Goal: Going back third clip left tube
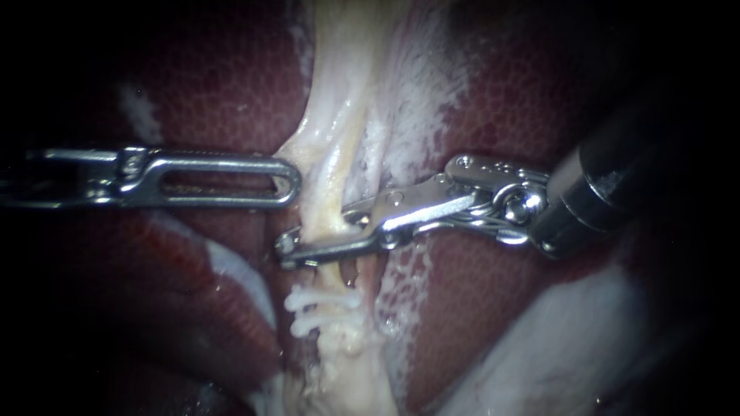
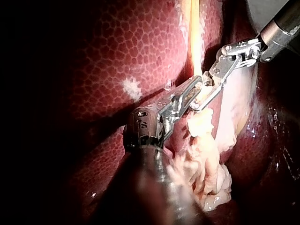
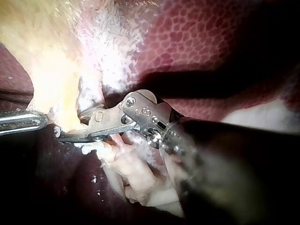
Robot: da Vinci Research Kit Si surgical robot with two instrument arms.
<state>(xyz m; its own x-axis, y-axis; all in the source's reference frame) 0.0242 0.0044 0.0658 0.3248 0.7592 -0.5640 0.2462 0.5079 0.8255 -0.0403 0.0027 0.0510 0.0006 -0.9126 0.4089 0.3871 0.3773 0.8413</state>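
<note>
Liver (image 1: 231,92) all round as backdrop, dark red and mottled, with the pale tube (image 1: 324,196) running top to bottom through the middle of the endoscope view. I can't separate a left tube from a right one here, so I'm just calling it the tube. White clips (image 1: 320,302) sit across it low down. I count at least two bars, maybe more, but they're too bunched up to be sure. So my read is that clipping is done and only the back-out is left, and that looks barely started. My right instrument (image 1: 317,231) is on the tube just above the clips, jaws narrowly apart. One jaw lies across the front of the tube and the other seems to pass behind it, so the tube sits in the gap. I see no clamping and can't make out a clip between the jaws. The left wrist view shows the same slim V. To finish, the jaws need to slide off sideways and clear without dragging the tube or catching the top clip. My left instrument (image 1: 287,182) comes in level a little higher up, jaws closed together and holding the tube's edge in the tip, drawing it to the left. It's near the right instrument's jaws but not touching them.
</note>
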